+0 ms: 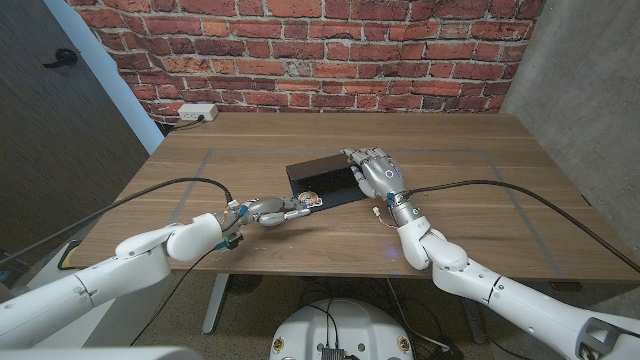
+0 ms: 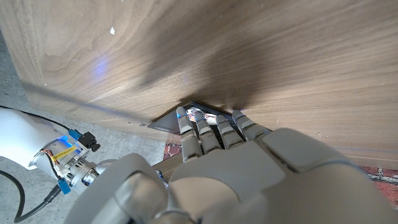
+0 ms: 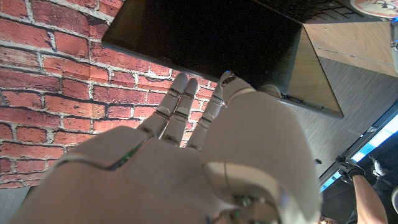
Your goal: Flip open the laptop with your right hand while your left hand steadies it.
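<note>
Laptop (image 1: 322,180) at frame centre on worktop (image 1: 470,200), lid partly raised. Right hand (image 1: 375,172) at lid's top right edge, fingers (image 3: 177,106) extended, close together, pushing screen back. Left hand (image 1: 262,211) at front left corner, fingers (image 2: 211,132) straight, pressing base edge. Risk: light corner hold; harder lid push may slide or tip base.

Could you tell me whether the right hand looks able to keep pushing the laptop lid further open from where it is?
Probably yes: the right hand is already at the raised lid, nothing stands behind it, and the left hand is at the laptop's front corner.
</note>
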